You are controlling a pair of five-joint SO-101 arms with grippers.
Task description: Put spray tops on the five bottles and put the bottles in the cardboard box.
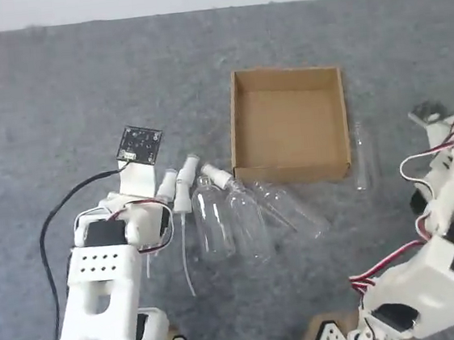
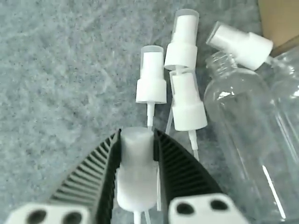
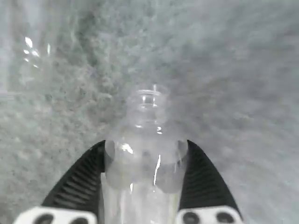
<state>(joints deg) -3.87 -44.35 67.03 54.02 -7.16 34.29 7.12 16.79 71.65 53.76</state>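
My left gripper (image 2: 136, 135) is shut on a white spray top (image 2: 135, 163), just above the grey mat. Three more spray tops (image 2: 151, 77) (image 2: 183, 42) (image 2: 187, 100) lie close ahead of it, and another (image 2: 240, 39) rests by the neck of a clear bottle (image 2: 243, 135). Three clear bottles (image 1: 212, 220) (image 1: 249, 220) (image 1: 292, 208) lie side by side in front of the cardboard box (image 1: 238, 120). My right gripper (image 3: 145, 144) is shut on a capless clear bottle (image 3: 145, 158), out at the table's right (image 1: 431, 116).
One more clear bottle (image 1: 361, 156) lies just right of the box, seen also from the right wrist (image 3: 28, 46). A black cable (image 1: 54, 221) runs along the left arm. The grey mat (image 1: 57, 98) stretches open at the far left.
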